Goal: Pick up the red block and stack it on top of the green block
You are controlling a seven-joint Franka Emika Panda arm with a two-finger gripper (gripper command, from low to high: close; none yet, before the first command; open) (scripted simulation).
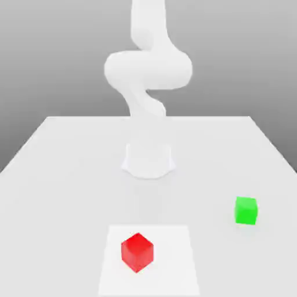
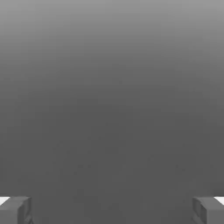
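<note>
One red block (image 1: pixel 137 252), unmarked, on a pale square patch (image 1: pixel 174 272) of the table (image 1: pixel 58 174). One green block (image 1: pixel 246 210), unmarked, well apart toward the exterior view's right. One gripper (image 2: pixel 112 210), jaws spread wide, holding nothing.

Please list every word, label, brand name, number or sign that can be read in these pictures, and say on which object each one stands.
None: no text can be read anywhere.
The red block has plain faces, no marking.
The green block has plain faces, no marking.
The white table and the paler square patch under the red block carry no writing.
The arm and the end effector show no brand or number.
</note>
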